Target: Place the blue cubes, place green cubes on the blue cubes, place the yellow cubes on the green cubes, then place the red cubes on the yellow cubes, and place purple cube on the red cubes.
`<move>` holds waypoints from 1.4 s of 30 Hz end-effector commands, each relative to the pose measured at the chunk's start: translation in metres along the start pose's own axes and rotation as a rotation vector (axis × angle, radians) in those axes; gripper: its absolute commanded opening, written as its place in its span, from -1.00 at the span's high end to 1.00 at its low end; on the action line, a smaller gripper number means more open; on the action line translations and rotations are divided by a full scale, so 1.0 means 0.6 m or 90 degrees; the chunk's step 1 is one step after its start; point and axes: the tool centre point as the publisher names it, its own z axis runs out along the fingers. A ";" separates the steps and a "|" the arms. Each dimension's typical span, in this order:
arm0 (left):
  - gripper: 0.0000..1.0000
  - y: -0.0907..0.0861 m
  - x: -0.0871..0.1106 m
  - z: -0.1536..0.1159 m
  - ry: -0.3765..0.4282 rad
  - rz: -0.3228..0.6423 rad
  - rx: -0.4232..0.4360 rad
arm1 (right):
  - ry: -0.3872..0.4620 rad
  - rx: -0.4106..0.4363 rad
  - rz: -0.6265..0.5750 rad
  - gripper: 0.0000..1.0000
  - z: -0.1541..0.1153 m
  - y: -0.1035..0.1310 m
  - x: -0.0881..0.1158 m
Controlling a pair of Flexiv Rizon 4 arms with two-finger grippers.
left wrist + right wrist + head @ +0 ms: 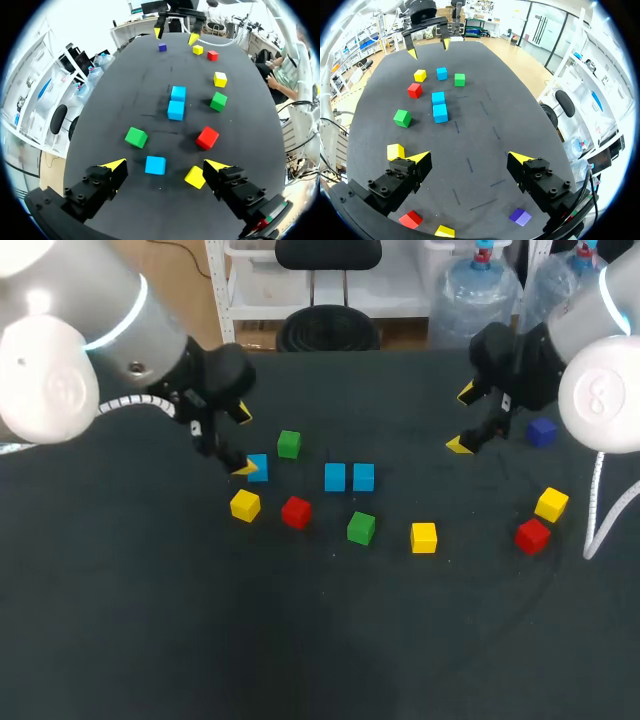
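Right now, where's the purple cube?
Head view: at the far right of the table, the purple cube sits beside my right pincer, farther back than the yellow cube and red cube there.

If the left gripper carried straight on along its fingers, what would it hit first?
Probably the lone blue cube, just ahead between the open fingers of the left gripper; a yellow cube lies by one finger, slightly off that line. Depth is uncertain.
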 end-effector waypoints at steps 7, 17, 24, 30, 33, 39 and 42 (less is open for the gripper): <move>-1.00 0.012 0.004 0.044 0.012 -0.009 -0.020 | -0.001 -0.002 0.000 -1.00 0.001 -0.002 0.000; -1.00 0.016 0.008 0.063 0.024 0.001 -0.015 | -0.001 -0.002 0.000 -1.00 0.001 -0.002 0.000; -1.00 0.017 0.012 0.071 0.040 0.015 0.004 | -0.001 -0.002 0.000 -1.00 0.001 -0.002 0.000; -1.00 0.024 0.012 0.084 0.054 0.021 0.013 | -0.001 -0.002 0.000 -1.00 0.001 -0.002 0.000; -1.00 0.023 0.014 0.092 0.060 0.021 0.016 | -0.001 -0.002 0.000 -1.00 0.001 -0.002 0.000; -1.00 0.024 0.017 0.097 0.066 0.014 0.023 | -0.001 -0.002 0.000 -1.00 0.001 -0.002 0.000; -1.00 0.029 0.019 0.101 0.067 0.012 0.025 | -0.001 -0.002 0.000 -1.00 0.001 -0.002 0.000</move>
